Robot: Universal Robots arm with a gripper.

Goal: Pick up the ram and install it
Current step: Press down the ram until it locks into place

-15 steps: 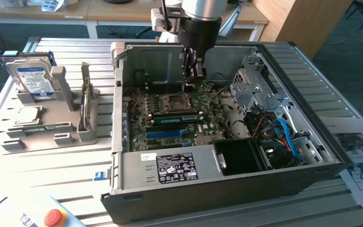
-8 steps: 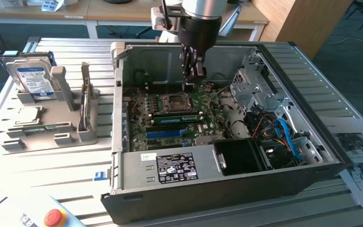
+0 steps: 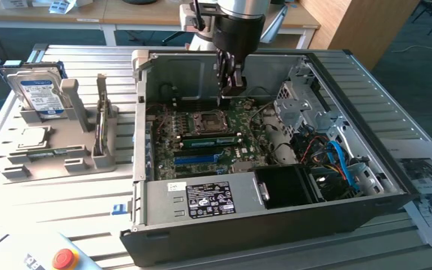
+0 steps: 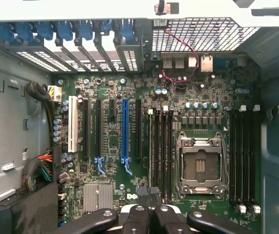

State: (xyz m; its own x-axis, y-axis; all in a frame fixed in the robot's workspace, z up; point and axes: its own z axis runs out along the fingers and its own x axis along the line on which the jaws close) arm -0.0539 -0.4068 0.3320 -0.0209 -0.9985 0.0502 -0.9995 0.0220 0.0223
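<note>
The ribbed metal desk (image 3: 66, 208) carries an open black computer case (image 3: 276, 222), its sheet-metal walls forming a deep box with the green motherboard (image 3: 224, 143) at the bottom. Inside, free room is narrow: a drive cage (image 3: 306, 109) and blue cables (image 3: 343, 166) crowd the exterior view's right, a grey power supply (image 3: 208, 199) fills the near edge, and the upright back wall stands close behind the arm. To the exterior view's left of the case, well apart from it, a grey holder (image 3: 58, 152) keeps a boxy silver hard drive (image 3: 40, 95) and a square processor chip (image 3: 32, 136).

The pincer (image 3: 233, 84) hangs inside the case above the board, its fingers (image 4: 146, 217) pressed fully together with nothing between them.

The ram (image 3: 210, 140), a long flat green stick, lies seated in a slot just beside the square metal processor socket (image 3: 205, 121). In the wrist view, black slots (image 4: 161, 151) run beside the socket (image 4: 200, 165).
</note>
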